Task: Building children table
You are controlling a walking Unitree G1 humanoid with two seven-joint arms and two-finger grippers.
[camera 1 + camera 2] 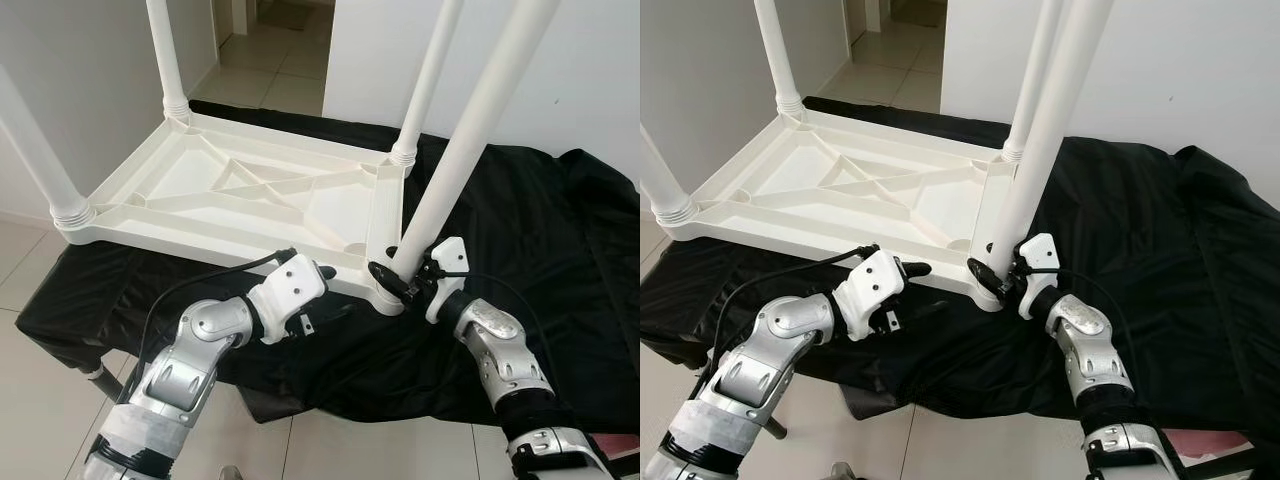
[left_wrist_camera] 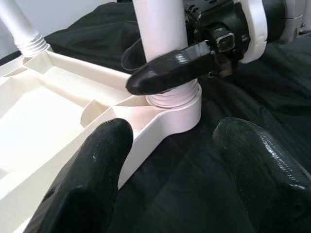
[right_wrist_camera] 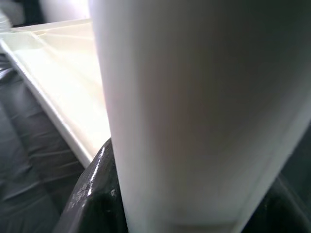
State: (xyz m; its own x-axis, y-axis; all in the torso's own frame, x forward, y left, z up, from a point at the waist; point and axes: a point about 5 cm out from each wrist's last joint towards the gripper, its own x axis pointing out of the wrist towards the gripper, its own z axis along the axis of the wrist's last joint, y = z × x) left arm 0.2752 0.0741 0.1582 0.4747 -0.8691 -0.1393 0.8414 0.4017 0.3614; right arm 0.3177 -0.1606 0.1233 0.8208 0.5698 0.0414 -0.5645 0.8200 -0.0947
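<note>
A white plastic children's tabletop (image 1: 240,190) lies upside down on a black cloth (image 1: 560,260). Three white legs stand screwed into its corners. The fourth leg (image 1: 470,130) stands tilted at the near right corner socket (image 2: 180,114), its threaded end at the socket's rim. My right gripper (image 1: 395,278) is shut on this leg just above the socket, and one black finger (image 2: 170,73) wraps around it. My left gripper (image 1: 330,292) is open beside the tabletop's near edge, a little left of that corner, with nothing between its fingers (image 2: 92,179).
The black cloth covers a low stand that reaches the view's right side. A white wall (image 1: 590,70) rises behind it and an open doorway (image 1: 280,40) leads onto tiled floor at the back. Tiled floor (image 1: 30,400) lies near my feet.
</note>
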